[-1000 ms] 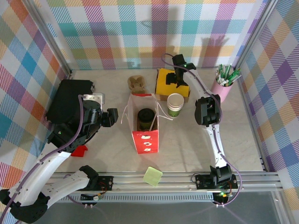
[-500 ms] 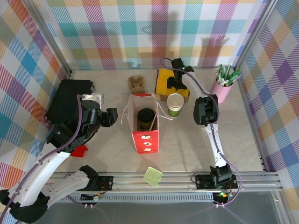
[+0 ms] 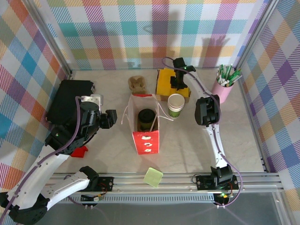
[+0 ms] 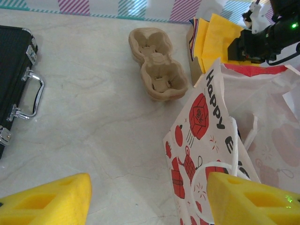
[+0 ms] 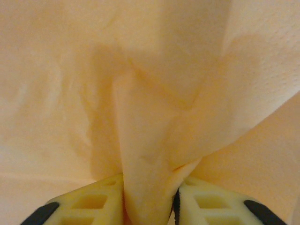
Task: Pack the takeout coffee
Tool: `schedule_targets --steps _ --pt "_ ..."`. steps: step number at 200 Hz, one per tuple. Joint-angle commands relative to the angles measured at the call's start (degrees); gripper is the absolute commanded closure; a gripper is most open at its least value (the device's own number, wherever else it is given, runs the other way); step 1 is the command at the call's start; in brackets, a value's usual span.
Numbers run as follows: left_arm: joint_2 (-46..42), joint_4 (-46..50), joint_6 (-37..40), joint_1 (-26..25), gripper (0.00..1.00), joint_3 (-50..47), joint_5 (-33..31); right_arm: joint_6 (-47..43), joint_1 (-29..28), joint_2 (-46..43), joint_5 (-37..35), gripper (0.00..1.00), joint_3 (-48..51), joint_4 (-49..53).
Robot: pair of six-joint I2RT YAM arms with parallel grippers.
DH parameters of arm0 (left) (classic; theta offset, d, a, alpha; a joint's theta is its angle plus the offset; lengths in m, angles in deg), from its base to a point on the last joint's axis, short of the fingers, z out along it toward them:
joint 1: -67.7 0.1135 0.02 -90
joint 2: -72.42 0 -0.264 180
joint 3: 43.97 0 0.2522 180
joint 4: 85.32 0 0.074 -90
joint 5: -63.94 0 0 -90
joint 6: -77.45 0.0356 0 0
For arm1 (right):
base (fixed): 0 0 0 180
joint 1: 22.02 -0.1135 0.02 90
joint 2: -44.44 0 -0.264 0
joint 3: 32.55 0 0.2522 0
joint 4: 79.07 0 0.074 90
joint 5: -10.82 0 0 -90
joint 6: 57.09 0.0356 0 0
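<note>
Counter (image 3: pixel 187 140) in view, black case (image 3: pixel 70 101) out at nine o'clock. Centre stage is the red-and-white gift bag (image 4: pixel 201 117). "Happy E" reads on its side, the rest cut off by the fold. A dark round thing (image 3: pixel 146 117) sits inside, hard to make out. Yellow napkin stack (image 3: pixel 165 80) at twelve, and the right end effector (image 5: pixel 149 190) is clenched on a raised fold of it. A stack of paper cups stands upright at the bag's two o'clock, untouched. Left end effector (image 4: pixel 150 192) gapes wide, grasping nothing.
</note>
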Motion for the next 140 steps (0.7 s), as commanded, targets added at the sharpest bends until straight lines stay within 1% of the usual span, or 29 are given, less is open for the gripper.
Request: schedule_targets --steps 1,40,92,117,140 --pt "-0.96 0.60 -0.94 0.46 0.34 1.53 -0.28 -1.03 0.16 -6.35 1.44 0.74 -1.64 -0.05" --pt "-1.47 0.62 -1.06 0.46 0.34 1.53 -0.34 -1.63 0.23 -10.59 2.47 0.86 -2.77 0.09" --pt "-1.32 -0.05 -0.81 0.46 0.34 2.01 0.07 -2.26 0.16 -17.10 3.79 0.95 -4.74 0.89" --pt "-1.18 -0.81 -0.47 0.46 0.34 2.22 0.16 -1.43 0.16 -20.36 6.30 0.99 -7.88 3.71" --pt "-0.64 -1.93 -0.11 0.46 0.34 2.82 0.50 1.61 0.17 -25.41 11.48 1.00 -7.96 5.35"
